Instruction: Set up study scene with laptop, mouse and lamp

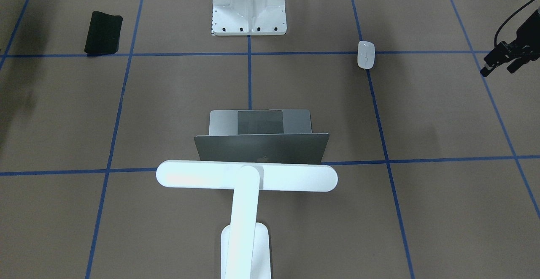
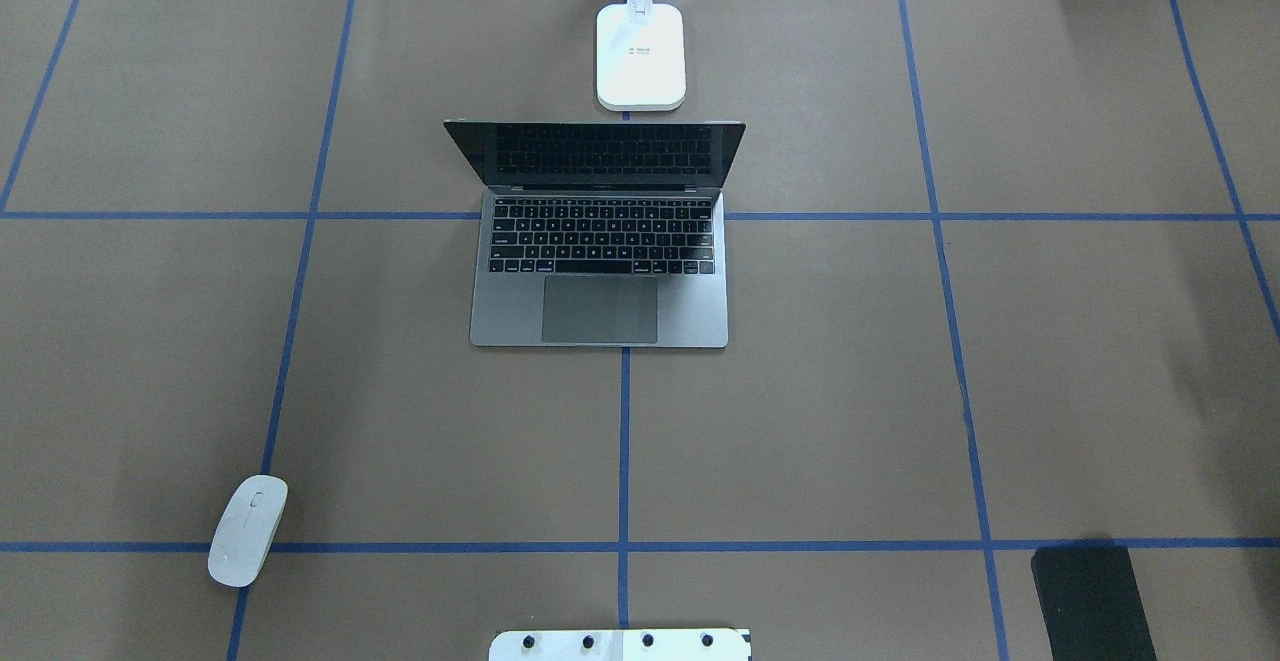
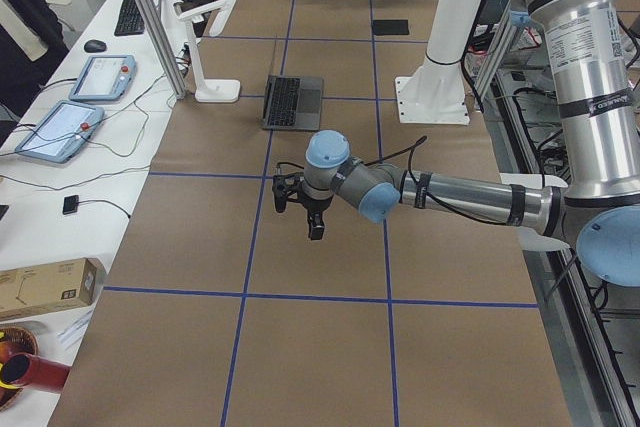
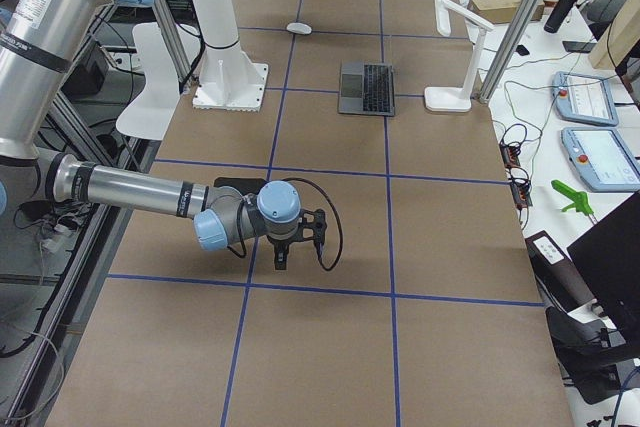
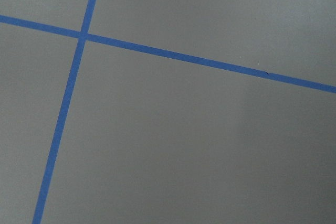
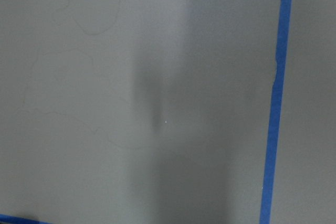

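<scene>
**Step in hand: mouse pickup**

The mouse [image 2: 248,531] lies on the surface on my left, well apart from the open laptop [image 2: 600,286], which sits centred before the lamp [image 2: 641,56]. My left pincer [image 1: 500,67] hovers empty with its jaws apart. My right pincer [image 4: 281,259] is open and empty too. As I judge it, the next move is to descend on the mouse.

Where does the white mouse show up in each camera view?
Front-facing: the mouse sits upper right, on a tape crossing.
Overhead: mouse lower left, on a tape crossing.
Exterior left: not seen; the left arm may cover it.
Exterior right: mouse far up, left of centre.
Left wrist: not in it.
Right wrist: not in it.
Shared landmark: the open laptop, mid-table in all four exterior views.
</scene>
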`<state>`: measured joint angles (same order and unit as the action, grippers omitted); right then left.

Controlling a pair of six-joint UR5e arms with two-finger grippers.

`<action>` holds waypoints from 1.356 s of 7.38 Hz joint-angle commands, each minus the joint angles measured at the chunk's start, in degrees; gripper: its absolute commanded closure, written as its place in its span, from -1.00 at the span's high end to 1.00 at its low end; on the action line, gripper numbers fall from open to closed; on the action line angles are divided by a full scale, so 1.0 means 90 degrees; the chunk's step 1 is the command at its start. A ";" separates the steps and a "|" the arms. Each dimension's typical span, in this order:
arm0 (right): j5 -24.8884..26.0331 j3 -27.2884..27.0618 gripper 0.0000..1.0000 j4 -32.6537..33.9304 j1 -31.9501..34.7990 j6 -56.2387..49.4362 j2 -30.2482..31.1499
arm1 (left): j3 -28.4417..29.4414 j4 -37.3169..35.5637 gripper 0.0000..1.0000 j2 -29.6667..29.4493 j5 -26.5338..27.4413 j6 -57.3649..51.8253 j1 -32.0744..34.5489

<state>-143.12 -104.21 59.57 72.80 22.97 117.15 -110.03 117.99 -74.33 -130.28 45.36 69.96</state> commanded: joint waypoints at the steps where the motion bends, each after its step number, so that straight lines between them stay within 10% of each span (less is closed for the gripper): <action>1: -0.0346 -0.0004 0.94 -0.0301 -0.0129 0.0406 0.0128 | 0.0009 0.0112 1.00 0.0201 0.0002 -0.0303 0.0010; 10: -0.1256 0.0230 0.98 -0.1550 -0.1086 0.1333 -0.0429 | 0.0028 0.0103 1.00 0.0192 -0.0007 -0.0353 0.0000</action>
<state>-154.36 -102.67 47.54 64.24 32.69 113.35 -109.81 118.95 -72.78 -130.31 42.15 69.96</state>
